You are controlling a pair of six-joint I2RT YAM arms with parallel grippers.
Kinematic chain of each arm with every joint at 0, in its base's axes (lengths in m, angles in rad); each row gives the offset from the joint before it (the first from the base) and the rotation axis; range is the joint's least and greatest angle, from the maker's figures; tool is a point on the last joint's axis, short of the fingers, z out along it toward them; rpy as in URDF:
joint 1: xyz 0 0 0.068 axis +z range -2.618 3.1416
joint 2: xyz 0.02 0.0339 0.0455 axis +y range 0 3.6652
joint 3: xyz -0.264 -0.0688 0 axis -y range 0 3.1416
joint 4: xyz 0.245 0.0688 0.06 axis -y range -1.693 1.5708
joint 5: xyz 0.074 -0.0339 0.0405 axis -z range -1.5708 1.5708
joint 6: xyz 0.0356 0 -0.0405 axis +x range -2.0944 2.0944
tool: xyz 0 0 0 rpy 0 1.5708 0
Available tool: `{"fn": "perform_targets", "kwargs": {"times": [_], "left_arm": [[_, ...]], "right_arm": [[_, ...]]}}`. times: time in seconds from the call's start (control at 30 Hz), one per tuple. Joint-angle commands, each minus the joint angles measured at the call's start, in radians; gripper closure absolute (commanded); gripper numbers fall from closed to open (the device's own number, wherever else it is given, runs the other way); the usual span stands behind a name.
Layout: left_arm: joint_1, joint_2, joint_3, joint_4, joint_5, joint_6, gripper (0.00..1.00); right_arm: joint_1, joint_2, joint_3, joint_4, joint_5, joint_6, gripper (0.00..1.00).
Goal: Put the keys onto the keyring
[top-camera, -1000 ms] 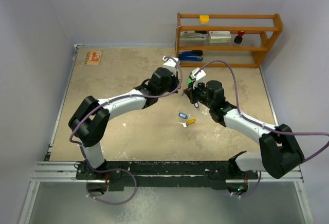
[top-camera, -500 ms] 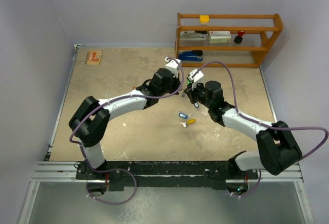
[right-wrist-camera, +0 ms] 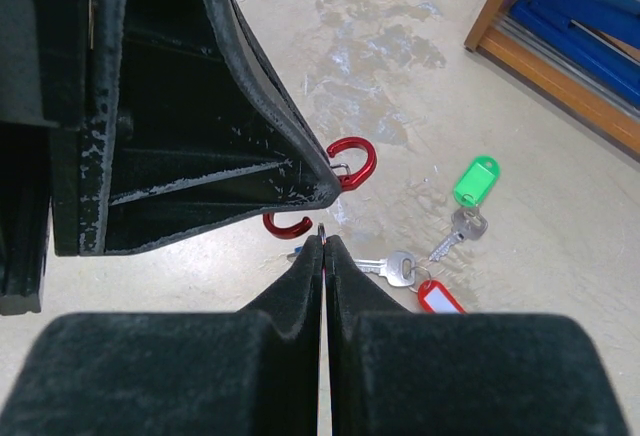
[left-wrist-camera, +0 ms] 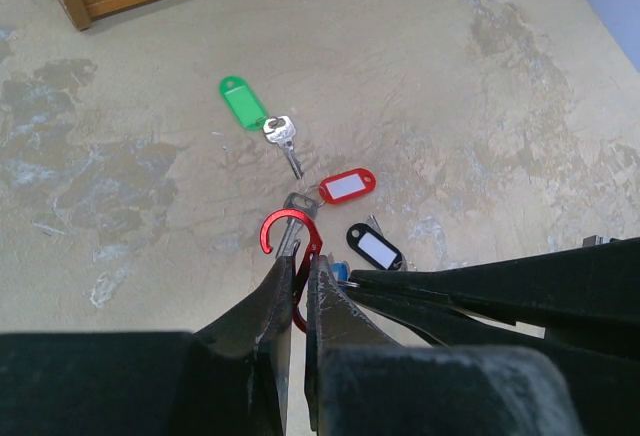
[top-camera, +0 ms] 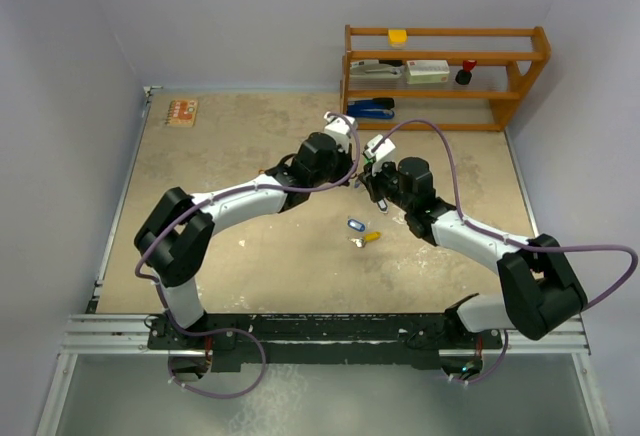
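The left gripper has its jaws pinching the red keyring, which sticks out past their tips above the table. The right gripper faces it tip to tip, jaws pressed together. A sliver of blue shows beside the right tips, but whether they pinch a key I cannot tell. Just ahead of the left jaws lie the black-tagged key and the red-tagged key, with the green-tagged key farther ahead. The blue-tagged key and the yellow-tagged key lie behind both jaws, toward the arm bases. The step in hand looks like threading a key onto the ring in mid-air. To do it well, the left jaws should probably hold the ring rigid and not twist, since the pinch sits on a thin curved wire that could pivot. The right jaws should probably bring the key's small hole square to the ring's open end, which I cannot make out here. They could then slide it along the curve rather than push straight in. With the two sets of fingers so close, small slow moves seem wise to avoid knocking the ring loose. The key is best let go only once it hangs on the ring.
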Motion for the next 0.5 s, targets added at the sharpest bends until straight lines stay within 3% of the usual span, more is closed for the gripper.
{"fn": "perform_targets", "kwargs": {"times": [0.0, 0.47], "left_arm": [[-0.008, 0.006, 0.053, 0.022, 0.020, 0.029, 1.00], [-0.010, 0.022, 0.066, -0.007, 0.022, 0.043, 1.00]], "right_arm": [[0.005, -0.010, 0.034, 0.055, 0.011, -0.016, 1.00], [0.005, -0.028, 0.027, 0.064, 0.011, -0.022, 1.00]]}}
